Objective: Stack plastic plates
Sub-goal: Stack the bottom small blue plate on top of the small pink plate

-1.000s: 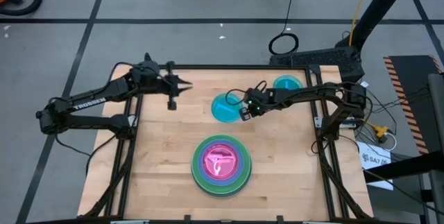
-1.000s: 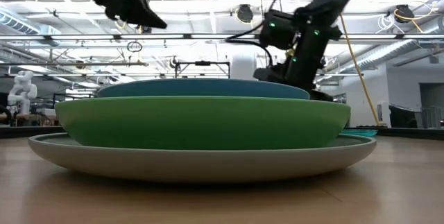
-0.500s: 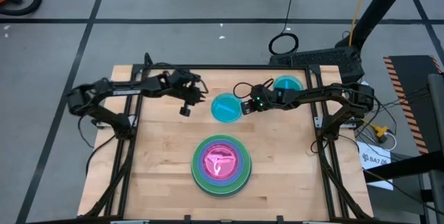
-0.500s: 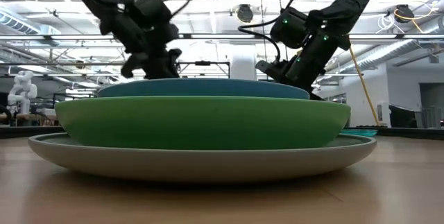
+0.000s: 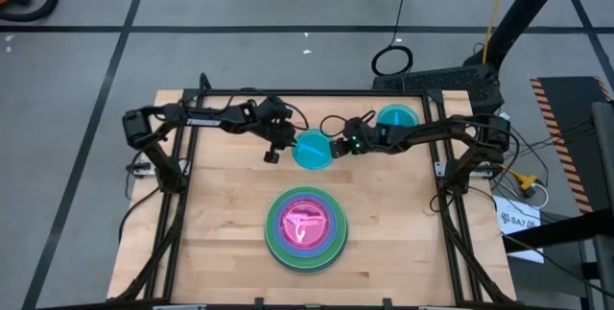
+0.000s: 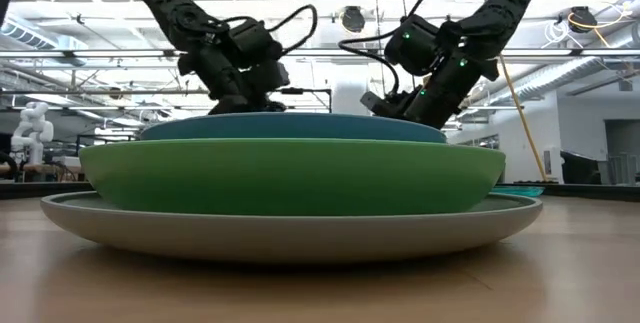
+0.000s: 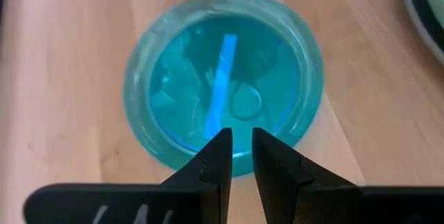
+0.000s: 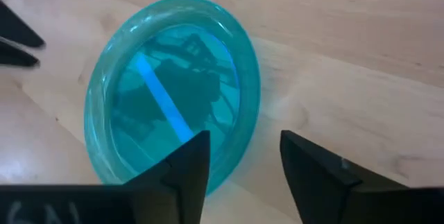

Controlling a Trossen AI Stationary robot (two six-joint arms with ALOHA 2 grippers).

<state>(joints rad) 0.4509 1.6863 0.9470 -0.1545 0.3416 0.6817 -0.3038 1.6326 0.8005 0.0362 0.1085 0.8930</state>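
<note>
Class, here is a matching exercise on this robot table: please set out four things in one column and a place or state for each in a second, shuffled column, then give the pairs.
Things:
1. left claw
2. right claw
3. teal plate between the arms
4. second teal plate

Place or state:
A. fingers wide apart
B. far right corner of the table
C. fingers nearly together
D. lying flat on the wood, a claw at either side

Pairs: 1-C, 2-A, 3-D, 4-B
</note>
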